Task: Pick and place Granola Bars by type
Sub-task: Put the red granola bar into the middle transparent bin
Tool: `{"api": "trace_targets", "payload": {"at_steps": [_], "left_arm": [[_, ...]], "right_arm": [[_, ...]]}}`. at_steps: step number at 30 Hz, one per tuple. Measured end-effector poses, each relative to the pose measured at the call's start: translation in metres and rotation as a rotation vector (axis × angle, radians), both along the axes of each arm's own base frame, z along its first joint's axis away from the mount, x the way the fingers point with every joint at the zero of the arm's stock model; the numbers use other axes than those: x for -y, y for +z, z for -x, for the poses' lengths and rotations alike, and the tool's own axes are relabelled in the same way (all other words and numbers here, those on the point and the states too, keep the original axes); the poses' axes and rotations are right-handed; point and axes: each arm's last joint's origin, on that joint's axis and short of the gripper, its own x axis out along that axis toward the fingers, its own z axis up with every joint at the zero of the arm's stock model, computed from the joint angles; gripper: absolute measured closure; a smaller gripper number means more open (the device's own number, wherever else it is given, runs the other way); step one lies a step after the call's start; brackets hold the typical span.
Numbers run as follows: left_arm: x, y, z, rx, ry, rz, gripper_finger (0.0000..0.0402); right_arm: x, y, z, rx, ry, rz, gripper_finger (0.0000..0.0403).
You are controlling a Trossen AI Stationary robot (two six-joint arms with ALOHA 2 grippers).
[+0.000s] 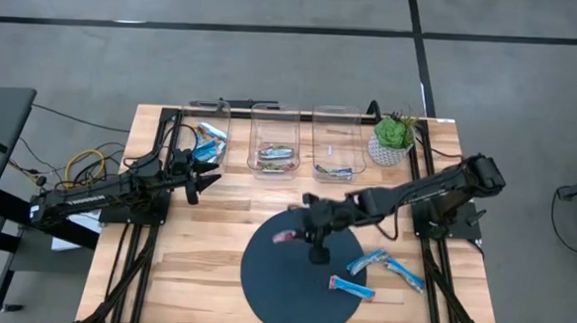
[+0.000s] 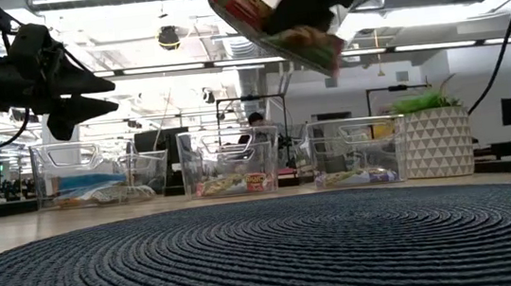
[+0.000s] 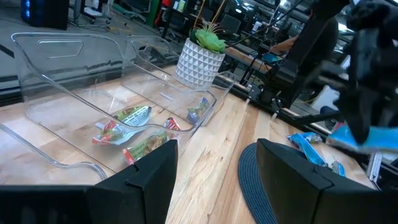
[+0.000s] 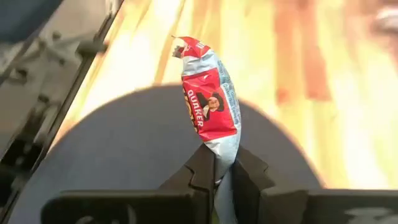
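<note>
My right gripper (image 1: 301, 233) hovers over the round dark mat (image 1: 301, 296), shut on a red multicoloured granola bar (image 4: 208, 106), which also shows high up in the low view (image 2: 273, 19). Three blue bars (image 1: 364, 263) (image 1: 402, 274) (image 1: 351, 287) lie flat on the mat's right rim and on the wood beside it. More bars lie in the three clear bins: blue ones in the left bin (image 1: 208, 143), multicoloured ones in the middle bin (image 1: 277, 154). My left gripper (image 3: 214, 177) stands open and level beside the left bin. My right gripper pinches the red bar around its middle between its two fingers. The fingers slant down from the table's right side, along the bar. The bar sticks out beyond the fingertips, tilted and lifted clear of the mat.
The three clear bins (image 1: 335, 115) stand in a row along the far edge, with a potted plant (image 1: 393, 139) to their right. Bare wood lies between the bins and the mat. The arm frames run along both table sides.
</note>
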Motion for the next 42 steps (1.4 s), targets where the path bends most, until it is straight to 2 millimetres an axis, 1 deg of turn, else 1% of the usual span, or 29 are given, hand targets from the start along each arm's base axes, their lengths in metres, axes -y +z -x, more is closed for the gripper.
{"api": "trace_targets", "payload": {"at_steps": [8,13,19,22,26,28,33,36,38,42], "left_arm": [[0.0,0.0,0.0,0.0,0.0,0.0,0.0191],[0.0,0.0,0.0,0.0,0.0,0.0,0.0191],[0.0,0.0,0.0,0.0,0.0,0.0,0.0191],[0.0,0.0,0.0,0.0,0.0,0.0,0.0191],[0.0,0.0,0.0,0.0,0.0,-0.001,0.0191],[0.0,0.0,0.0,-0.001,0.0,0.0,0.0191],[0.0,0.0,0.0,0.0,-0.001,-0.001,0.0191],[0.0,0.0,0.0,0.0,-0.001,-0.001,0.0191],[0.0,0.0,0.0,-0.001,0.0,-0.001,0.0191],[0.0,0.0,0.0,-0.002,0.0,0.0,0.0191]], "right_arm": [[0.05,0.029,-0.001,0.126,-0.169,-0.061,0.0377],[0.082,0.05,0.003,0.223,-0.266,-0.083,0.0377],[0.114,0.064,0.0,0.26,-0.356,-0.076,0.0377],[0.128,0.065,-0.006,0.246,-0.393,-0.068,0.0377],[0.144,0.068,-0.018,0.213,-0.395,-0.004,0.0377],[0.153,0.071,-0.027,0.206,-0.39,0.03,0.0377],[0.173,0.073,-0.045,0.114,-0.361,0.118,0.0377],[0.185,0.071,-0.057,0.054,-0.341,0.164,0.0377],[0.191,0.066,-0.062,-0.002,-0.324,0.187,0.0377],[0.202,0.06,-0.074,-0.058,-0.301,0.226,0.0377]]}}
